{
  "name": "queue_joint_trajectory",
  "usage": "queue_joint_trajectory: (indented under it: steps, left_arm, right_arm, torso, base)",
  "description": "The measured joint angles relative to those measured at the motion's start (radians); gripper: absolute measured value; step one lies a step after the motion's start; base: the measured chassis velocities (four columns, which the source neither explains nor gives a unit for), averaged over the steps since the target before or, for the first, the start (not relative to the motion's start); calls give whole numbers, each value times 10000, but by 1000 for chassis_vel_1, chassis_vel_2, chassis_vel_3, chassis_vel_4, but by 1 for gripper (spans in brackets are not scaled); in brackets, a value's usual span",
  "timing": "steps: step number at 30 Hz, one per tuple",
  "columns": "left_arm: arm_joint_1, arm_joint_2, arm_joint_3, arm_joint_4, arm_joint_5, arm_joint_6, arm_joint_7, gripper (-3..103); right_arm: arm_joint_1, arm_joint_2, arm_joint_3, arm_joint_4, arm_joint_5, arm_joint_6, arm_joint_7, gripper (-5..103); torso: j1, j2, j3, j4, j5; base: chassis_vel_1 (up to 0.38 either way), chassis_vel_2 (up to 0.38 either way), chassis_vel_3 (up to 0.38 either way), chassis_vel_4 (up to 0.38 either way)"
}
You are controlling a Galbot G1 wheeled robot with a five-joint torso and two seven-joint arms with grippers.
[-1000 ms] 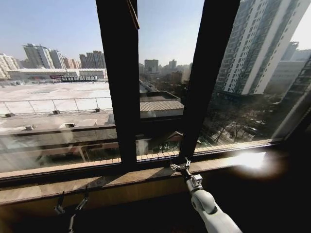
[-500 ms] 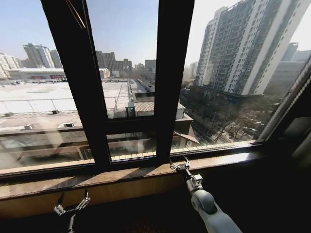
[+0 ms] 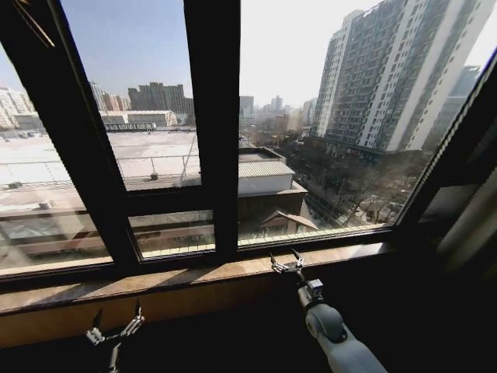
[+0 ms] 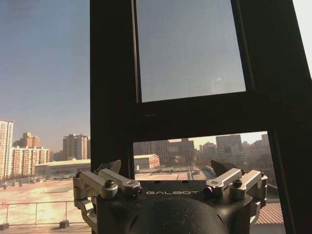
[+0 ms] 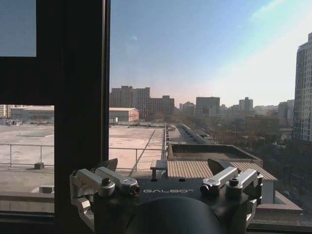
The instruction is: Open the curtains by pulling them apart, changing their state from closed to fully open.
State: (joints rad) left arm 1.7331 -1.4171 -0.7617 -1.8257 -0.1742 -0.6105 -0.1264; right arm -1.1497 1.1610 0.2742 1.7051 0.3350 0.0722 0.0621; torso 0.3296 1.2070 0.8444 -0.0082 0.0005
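Observation:
The window glass in front of me is uncovered, with the city showing through it. A pale greyish strip runs down the far right edge; I cannot tell whether it is the curtains. My left gripper is held low at the lower left, below the window sill, fingers spread open and holding nothing. My right gripper reaches up to the sill near the middle, also open and holding nothing. The left wrist view has the left gripper open before a dark window post. The right wrist view has the right gripper open toward the glass.
Dark window posts divide the glass, one more slanting at the left. A brown stone sill runs along the bottom, with a dark wall under it. The right corner is in deep shadow.
I have moved sideways to the right, so the window posts slid left in the picture and the right corner came in. Both grippers keep their places and stay open.

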Motion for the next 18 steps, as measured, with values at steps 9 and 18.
queue_joint_trajectory:
  steps: [9,18]
  left_arm:
    - [-1,6,-11,0,0,0,-6,100]
    - [-1,3,-8,0,0,0,-6,100]
  right_arm:
    - [0,6,-6,1,0,0,-1,100]
    - [0,3,-4,0,0,0,-1,100]
  torso:
    - [0,0,-1,3,-12]
    - [0,0,-1,1,-6]
  base:
    - [61,-51,-60,38]
    - [114,-233,-145,255]
